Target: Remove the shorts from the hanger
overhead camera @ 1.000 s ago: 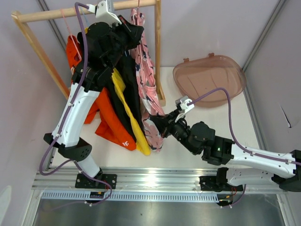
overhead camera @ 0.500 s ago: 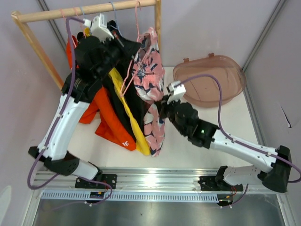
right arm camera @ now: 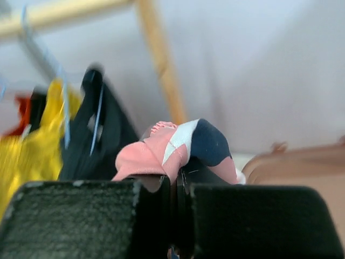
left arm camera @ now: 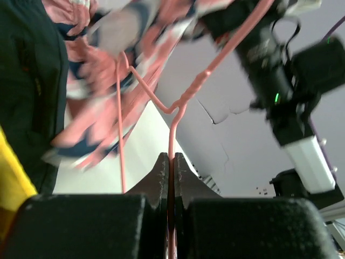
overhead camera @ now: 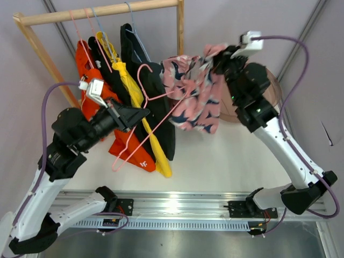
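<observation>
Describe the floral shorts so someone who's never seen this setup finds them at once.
Start at the wooden rack at the back left. Just right of its post, the right gripper holds up the bunched floral shorts. They alone are patterned, pink with navy; the rack's others are plain.

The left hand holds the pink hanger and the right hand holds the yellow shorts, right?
No. The right hand holds the pink flowery shorts, clear in the top view. The left hand does hold the pink hanger.
</observation>
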Robot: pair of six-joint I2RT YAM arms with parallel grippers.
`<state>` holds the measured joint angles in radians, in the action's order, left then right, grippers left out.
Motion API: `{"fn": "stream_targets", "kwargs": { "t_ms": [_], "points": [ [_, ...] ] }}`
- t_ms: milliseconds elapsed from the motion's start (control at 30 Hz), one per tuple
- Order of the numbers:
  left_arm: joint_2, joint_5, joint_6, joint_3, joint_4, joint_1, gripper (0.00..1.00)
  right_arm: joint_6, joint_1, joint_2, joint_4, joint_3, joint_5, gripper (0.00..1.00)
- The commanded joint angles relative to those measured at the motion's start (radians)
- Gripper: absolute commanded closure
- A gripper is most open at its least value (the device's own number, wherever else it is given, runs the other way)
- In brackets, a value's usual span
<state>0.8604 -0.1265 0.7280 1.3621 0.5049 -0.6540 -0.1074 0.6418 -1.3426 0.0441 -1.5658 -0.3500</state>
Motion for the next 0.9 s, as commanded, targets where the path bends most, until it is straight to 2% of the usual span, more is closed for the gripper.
{"fn": "stream_targets", "kwargs": {
  "t_ms": [0,100,233,400,500,567,667,833,867],
  "points": [
    [-0.046,-0.010,-0.042,-0.085,0.008,-0.009,1.00,0.032,-0.103,-0.041,0.131,-0.154,0.058,1.00],
    [-0.084,-0.044,-0.044,-0.164,-0.051,-0.010,1.00,0.048,-0.194,-0.140,0.140,-0.293,0.095,1.00],
    [-0.101,-0.067,-0.059,-0.215,-0.089,-0.010,1.00,-0.029,-0.347,-0.286,0.137,-0.471,0.172,1.00],
    [-0.106,-0.070,-0.081,-0.242,-0.105,-0.015,1.00,-0.078,-0.451,-0.516,0.096,-0.759,0.232,1.00],
    [-0.101,-0.061,-0.102,-0.242,-0.101,-0.016,1.00,-0.087,-0.507,-0.604,0.123,-0.813,0.243,1.00],
    [-0.089,-0.064,-0.107,-0.241,-0.111,-0.016,1.00,-0.097,-0.537,-0.627,0.141,-0.804,0.240,1.00],
    [-0.054,-0.056,-0.114,-0.232,-0.131,-0.016,1.00,-0.121,-0.571,-0.630,0.172,-0.702,0.249,1.00],
    [0.044,-0.024,-0.136,-0.180,-0.187,-0.018,1.00,-0.159,-0.582,-0.540,0.336,-0.267,0.253,1.00],
    [0.069,-0.007,-0.144,-0.141,-0.186,-0.018,1.00,-0.167,-0.584,-0.532,0.333,-0.225,0.255,0.91]
  ]
}}
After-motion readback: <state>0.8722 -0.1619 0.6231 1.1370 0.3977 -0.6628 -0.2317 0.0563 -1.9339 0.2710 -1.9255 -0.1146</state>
